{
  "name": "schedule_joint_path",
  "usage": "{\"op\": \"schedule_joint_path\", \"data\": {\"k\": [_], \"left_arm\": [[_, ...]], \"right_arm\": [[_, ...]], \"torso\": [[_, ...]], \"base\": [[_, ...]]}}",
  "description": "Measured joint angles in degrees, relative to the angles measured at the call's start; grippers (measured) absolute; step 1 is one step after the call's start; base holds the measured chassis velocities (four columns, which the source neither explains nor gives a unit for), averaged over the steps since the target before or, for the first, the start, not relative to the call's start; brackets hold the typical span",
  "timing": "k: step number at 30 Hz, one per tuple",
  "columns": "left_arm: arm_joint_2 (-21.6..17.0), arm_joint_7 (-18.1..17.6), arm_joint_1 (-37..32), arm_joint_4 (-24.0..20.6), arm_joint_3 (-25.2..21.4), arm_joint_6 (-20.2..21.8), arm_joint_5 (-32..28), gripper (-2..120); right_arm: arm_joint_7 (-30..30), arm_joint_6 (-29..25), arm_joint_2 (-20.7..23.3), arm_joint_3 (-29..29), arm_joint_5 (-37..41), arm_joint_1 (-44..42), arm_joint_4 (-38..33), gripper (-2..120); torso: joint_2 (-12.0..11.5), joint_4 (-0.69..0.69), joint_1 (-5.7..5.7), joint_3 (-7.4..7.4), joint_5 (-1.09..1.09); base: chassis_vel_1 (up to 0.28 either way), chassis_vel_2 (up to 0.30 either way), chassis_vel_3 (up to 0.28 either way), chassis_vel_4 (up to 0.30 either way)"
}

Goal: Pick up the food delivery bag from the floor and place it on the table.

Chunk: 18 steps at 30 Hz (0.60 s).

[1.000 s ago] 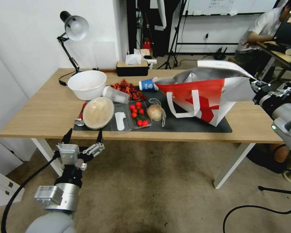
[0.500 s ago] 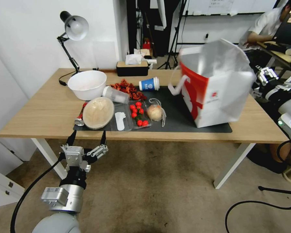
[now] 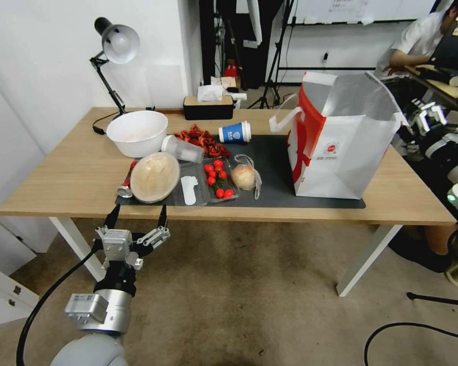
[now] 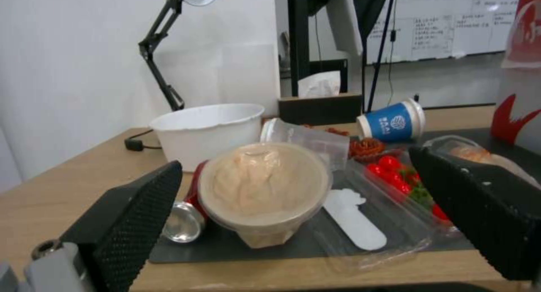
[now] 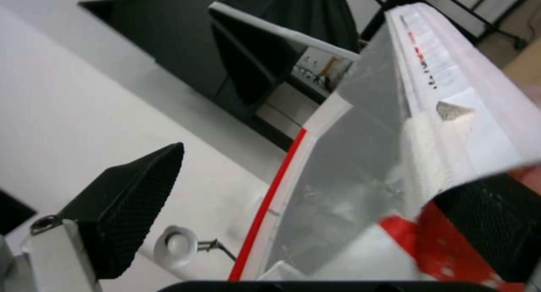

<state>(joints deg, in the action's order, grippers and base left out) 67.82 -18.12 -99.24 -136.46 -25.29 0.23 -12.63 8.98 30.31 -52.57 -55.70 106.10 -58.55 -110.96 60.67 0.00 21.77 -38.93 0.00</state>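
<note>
Change: since a second ago the food delivery bag (image 3: 341, 140) has swung from lying tipped on its side to standing upright, and the right gripper (image 3: 426, 116) has drawn back from it toward the table's right edge.
Bag position: it stands on the right end of the dark grey mat (image 3: 277, 175) on the table (image 3: 66, 173), mouth open upward, silver lining showing, one red side panel facing left and the white face with its small round red logo facing the robot.
Bag handle: a flat white handle (image 3: 285, 118) sticks out from the left rim.
Right gripper: it hangs just beside the bag's upper right corner, fingers spread apart; in the right wrist view the bag's open rim (image 5: 394, 127) rises between the two dark pads (image 5: 127, 203), and I cannot tell whether either pad touches the paper.
Left gripper: the left gripper (image 3: 136, 217) hangs below the front edge of the table at its left part, above the floor (image 3: 239, 295), fingers spread wide and pointing up, holding nothing.
Other things on the table: a white bowl (image 3: 137, 132), a lidded tub (image 3: 154, 176), a tipped clear cup (image 3: 182, 149), a blue paper cup (image 3: 234, 132) on its side, red dried chillies (image 3: 201, 139), a clear tray of cherry tomatoes (image 3: 218, 179), a bun in a small clear bag (image 3: 244, 176), a can (image 3: 125, 184) lying down, a tissue box (image 3: 208, 106) and a desk lamp (image 3: 113, 51) at the back left.
</note>
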Motion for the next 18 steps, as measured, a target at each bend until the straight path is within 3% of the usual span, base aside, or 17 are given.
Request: {"op": "schedule_joint_path", "data": {"k": [3, 6, 13, 15, 16, 18], "left_arm": [[-0.4, -0.3, 0.5, 0.1, 0.0, 0.6, -0.1, 100], [-0.7, -0.4, 1.3, 0.3, 0.3, 1.0, -0.2, 100], [-0.8, -0.5, 1.7, 0.6, 1.0, 1.1, -0.3, 100], [-0.8, -0.5, 1.6, 0.7, 1.4, 0.8, -0.3, 100], [-0.8, -0.5, 1.6, 0.7, 1.4, 0.8, -0.3, 100], [-1.0, -0.5, 1.2, 0.1, 1.4, 0.6, -0.3, 100]], "right_arm": [[-3.0, 1.0, 2.8, -1.6, -3.3, -2.3, -1.2, 100], [-7.2, 2.5, 6.6, -4.5, -11.7, -8.1, -3.0, 100], [-10.7, 3.8, 9.0, -6.2, -23.7, -14.1, -5.5, 100], [-10.7, 4.6, 9.6, -5.5, -31.5, -14.3, -6.1, 100], [-10.7, 4.6, 9.6, -5.5, -31.5, -14.3, -6.1, 100], [-13.2, 7.2, 10.0, -5.6, -42.5, -15.0, -7.2, 100]], "torso": [[0.0, 0.0, 0.0, 0.0, 0.0], [0.0, -0.02, 0.0, 0.0, 0.01], [0.0, -0.02, 0.0, 0.0, 0.01], [0.0, 0.01, 0.0, 0.0, 0.0], [0.0, 0.01, 0.0, 0.0, 0.0], [0.0, 0.01, 0.0, -0.01, 0.0]], "base": [[0.0, 0.0, 0.0, 0.0], [0.0, 0.0, 0.0, 0.0], [0.0, 0.0, 0.0, 0.0], [0.0, 0.0, 0.0, 0.0], [0.0, 0.0, 0.0, 0.0], [0.0, 0.0, 0.0, 0.0]]}}
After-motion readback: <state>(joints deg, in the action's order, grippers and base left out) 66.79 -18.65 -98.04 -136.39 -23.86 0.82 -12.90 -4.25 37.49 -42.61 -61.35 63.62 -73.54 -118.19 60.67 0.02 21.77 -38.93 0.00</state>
